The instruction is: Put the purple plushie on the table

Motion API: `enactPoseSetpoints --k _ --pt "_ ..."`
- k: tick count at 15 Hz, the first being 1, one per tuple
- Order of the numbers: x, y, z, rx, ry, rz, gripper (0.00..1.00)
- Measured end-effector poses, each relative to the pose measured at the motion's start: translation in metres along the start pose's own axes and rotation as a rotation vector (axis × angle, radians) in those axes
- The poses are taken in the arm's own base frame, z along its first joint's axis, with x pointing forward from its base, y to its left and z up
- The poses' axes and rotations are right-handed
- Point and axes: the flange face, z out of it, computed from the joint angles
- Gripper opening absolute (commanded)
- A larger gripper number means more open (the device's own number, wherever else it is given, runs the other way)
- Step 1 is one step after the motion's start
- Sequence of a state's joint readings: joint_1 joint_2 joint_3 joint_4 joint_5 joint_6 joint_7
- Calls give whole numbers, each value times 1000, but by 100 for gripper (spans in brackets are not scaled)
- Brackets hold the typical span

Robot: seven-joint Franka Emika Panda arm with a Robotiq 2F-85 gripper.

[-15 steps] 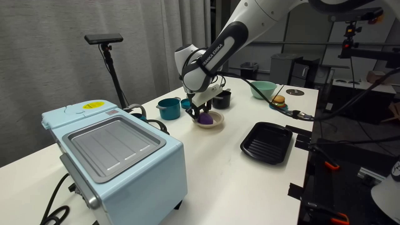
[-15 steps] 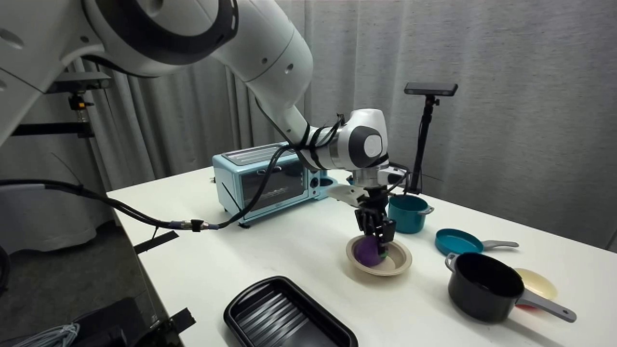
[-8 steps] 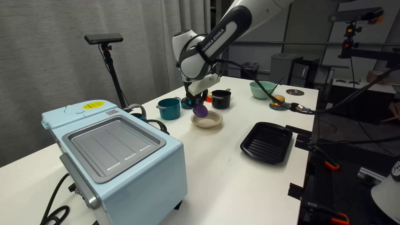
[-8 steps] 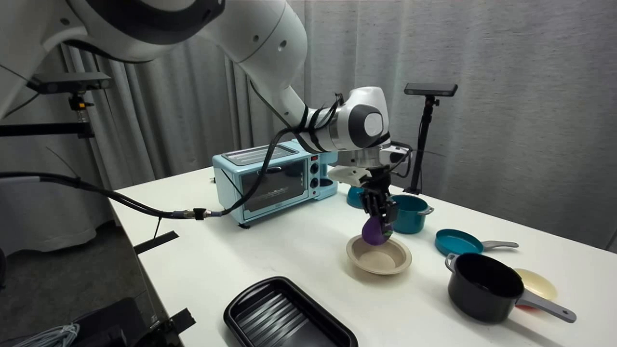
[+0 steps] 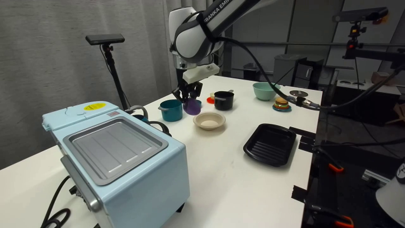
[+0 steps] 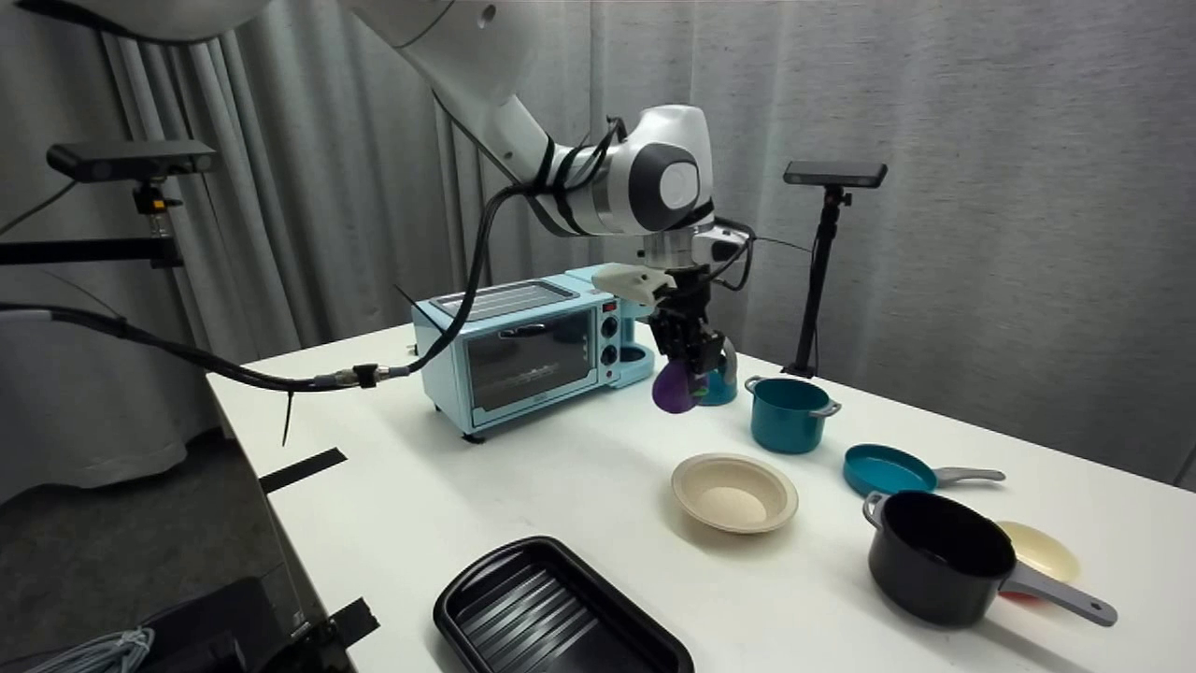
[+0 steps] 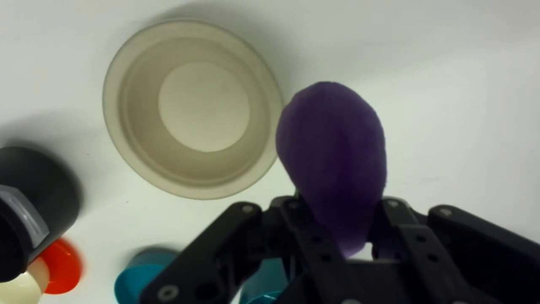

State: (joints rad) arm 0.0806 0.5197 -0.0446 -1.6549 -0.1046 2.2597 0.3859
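The gripper (image 7: 341,219) is drawn in on the purple plushie (image 7: 331,139), its two fingers (image 7: 405,228) parted only by the plushie's narrower end, which they pinch between them; in the wrist view the fuller end reaches out past them toward twelve o'clock. In both exterior views the plushie hangs beneath the gripper, off the white table (image 5: 240,190). In an exterior view the beige bowl (image 6: 734,509) sits apart from the plushie, at five o'clock. Around that bowl, a teal pot (image 6: 787,425) stands at one o'clock, a teal frying pan (image 6: 888,469) at three, a black saucepan (image 6: 920,589) at four, a black ridged tray (image 6: 551,608) at eight and a pale blue toaster oven (image 6: 528,365) at ten. In an exterior view a mint bowl (image 5: 262,93) lies at two o'clock from the beige one, and at four o'clock from the mint bowl a toy burger (image 5: 281,102) rests on a small blue plate (image 5: 278,109). A grey curtain (image 6: 1009,280) hangs in folds beyond the table; in an exterior view a dark camera (image 6: 834,174) on a black stand (image 6: 820,271) is at one o'clock from the plushie.
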Motion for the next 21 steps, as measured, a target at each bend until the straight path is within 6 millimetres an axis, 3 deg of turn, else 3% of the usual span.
enactPoseSetpoints --k 4,10,11,12,18,21 --pt "-35 -28 2 50 -29 -77 6" --pt "-87 -46 46 63 -50 -159 6" --pt "-95 -48 54 61 -57 -168 51" --pt "-103 -50 60 60 -65 -175 51" --pt "-115 -50 70 53 -84 -184 96" --pt "-109 -44 62 56 -68 -175 100"
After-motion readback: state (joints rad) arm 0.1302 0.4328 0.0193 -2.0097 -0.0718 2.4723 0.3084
